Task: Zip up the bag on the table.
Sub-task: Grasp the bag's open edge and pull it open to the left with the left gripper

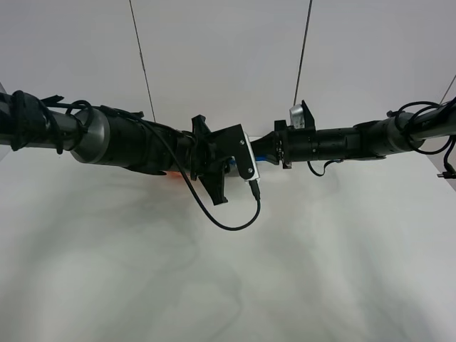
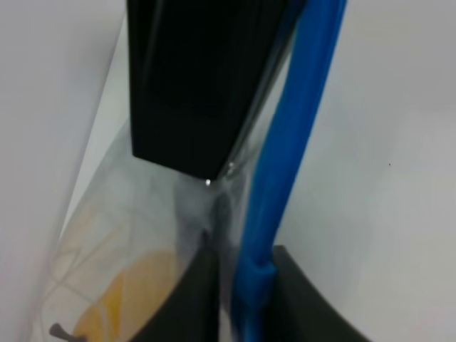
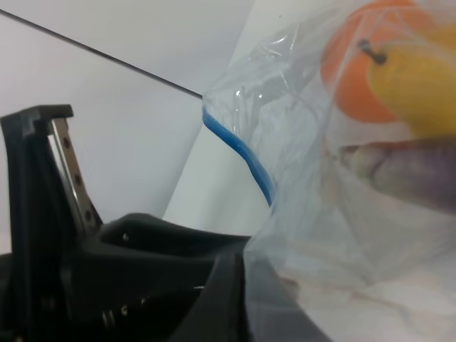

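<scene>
Soft, diffuse light leaves the plain white matte bench (image 1: 235, 285) bright, with only faint, wide grey shadows on it in front of the two black robot arms (image 1: 128, 142). Both wrist views are out of focus at close range. The clear plastic zip bag (image 3: 306, 178) looks hazy, its blue zipper strip (image 2: 296, 128) smeared, with small glints on the film.

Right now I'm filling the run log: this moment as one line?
left gripper: pinching blue zipper strip | right gripper: shut on bag | zip: state unclear
</scene>
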